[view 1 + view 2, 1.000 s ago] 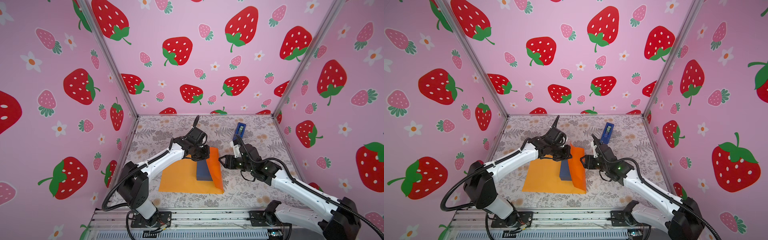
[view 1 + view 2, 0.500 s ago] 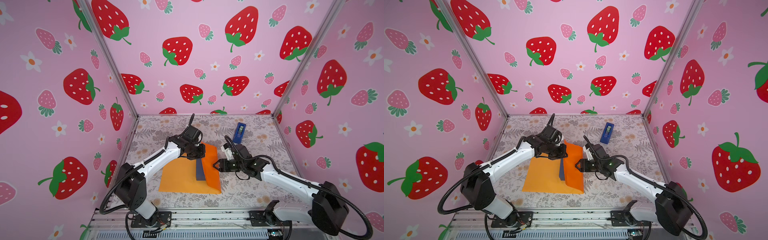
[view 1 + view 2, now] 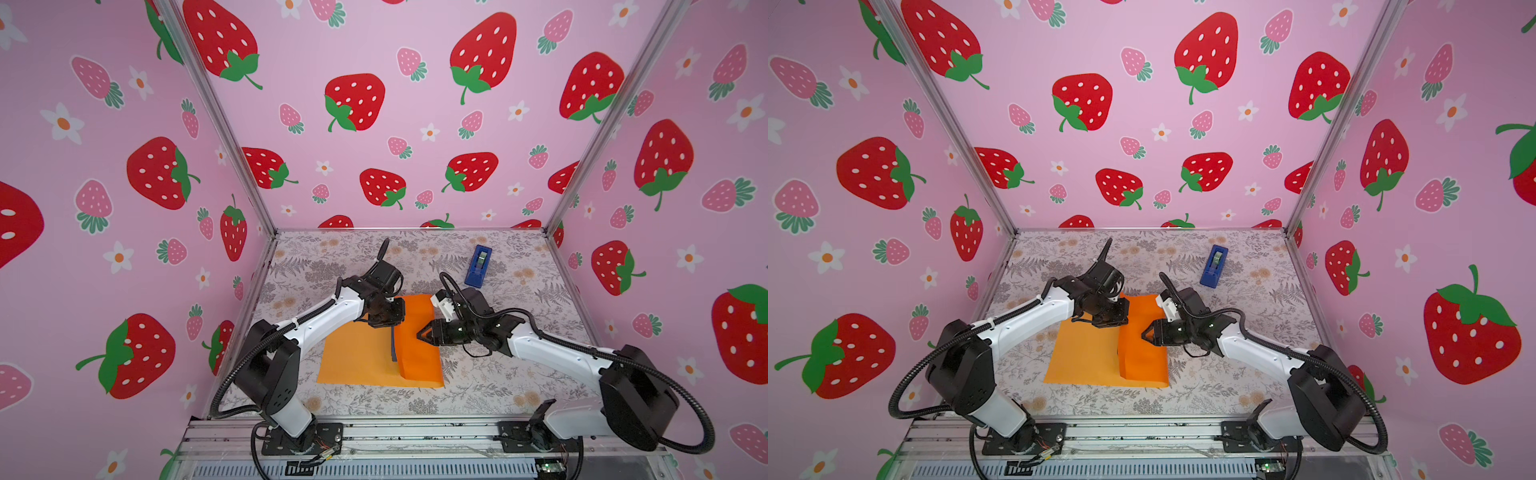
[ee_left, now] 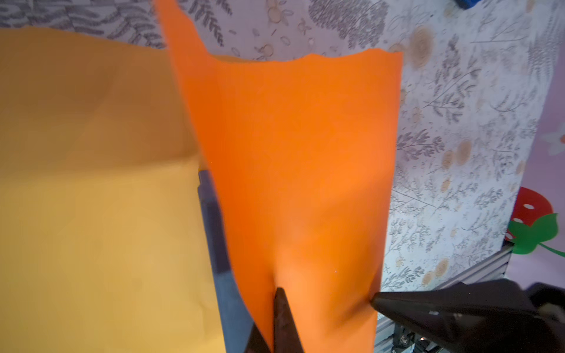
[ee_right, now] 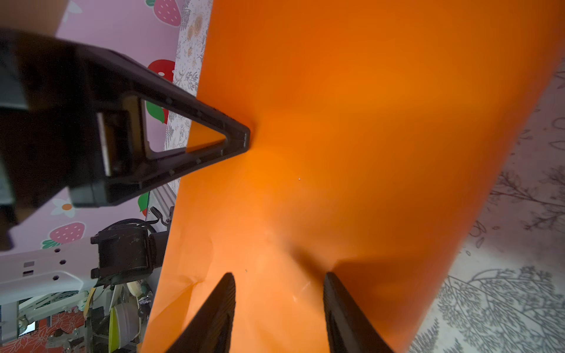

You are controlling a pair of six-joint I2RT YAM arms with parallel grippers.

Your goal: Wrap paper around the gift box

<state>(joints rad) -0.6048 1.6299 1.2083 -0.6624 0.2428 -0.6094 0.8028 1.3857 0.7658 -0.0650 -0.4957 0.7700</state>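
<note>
- left gripper [image 5: 245, 138] is clenched on the folded-over flap of the paper [image 3: 357, 357]
- gift box [image 4: 214, 220] sits under that flap, with just a blue sliver showing right beside those fingers
- right gripper [image 5: 278, 279] has its jaws apart, tips pushing against the flap

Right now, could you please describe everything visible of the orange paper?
The paper is a matte orange sheet lying on the floral table covering. Its right part is folded over the slate-blue gift box, leaving a thin strip showing. The left end effector pinches the flap's edge; the open right end effector presses its tips against it.
</note>
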